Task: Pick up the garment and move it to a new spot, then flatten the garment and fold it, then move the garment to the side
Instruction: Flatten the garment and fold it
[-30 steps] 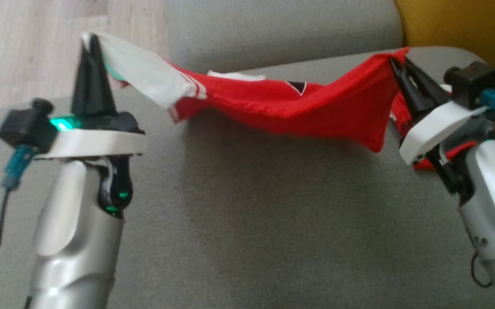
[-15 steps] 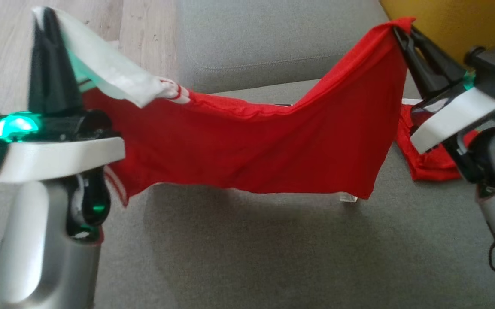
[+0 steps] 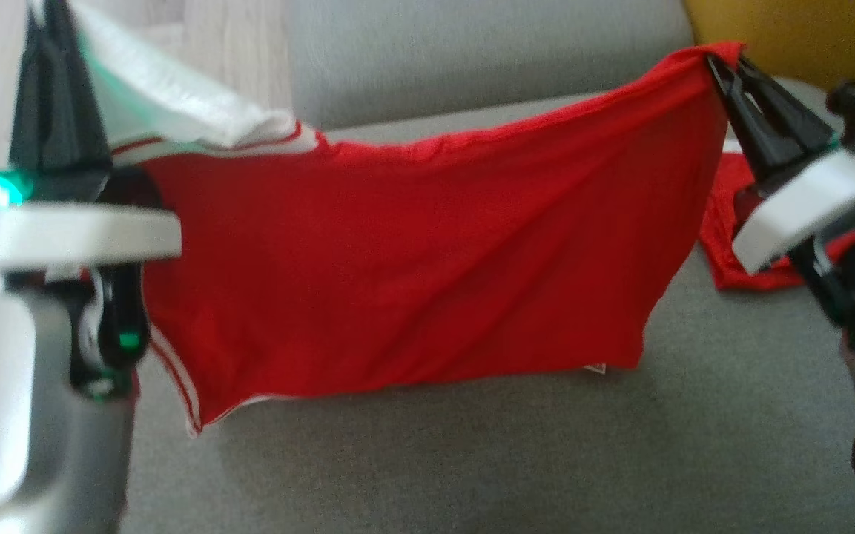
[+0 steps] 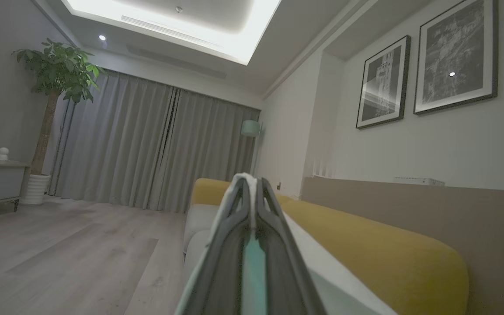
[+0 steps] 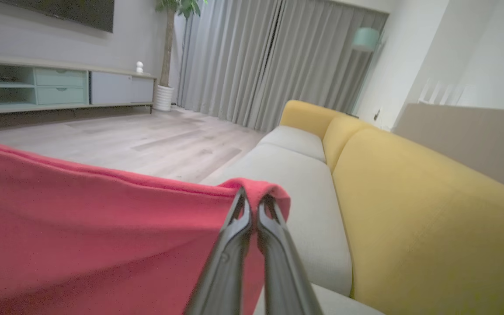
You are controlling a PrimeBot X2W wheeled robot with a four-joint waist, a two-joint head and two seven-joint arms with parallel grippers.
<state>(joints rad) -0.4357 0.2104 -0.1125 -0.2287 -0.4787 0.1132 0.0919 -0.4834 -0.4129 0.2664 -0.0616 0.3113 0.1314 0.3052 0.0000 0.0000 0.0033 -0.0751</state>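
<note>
From the left gripper (image 3: pixel 49 30), pinched shut on its white end, the red-and-white soft fabric jersey (image 3: pixel 412 252) hangs curtain-like over the grey upholstered sofa seat (image 3: pixel 471 460), long axis running left to right, to the right gripper (image 3: pixel 724 68), pinched shut on its red corner, each arm holding one end.
</note>
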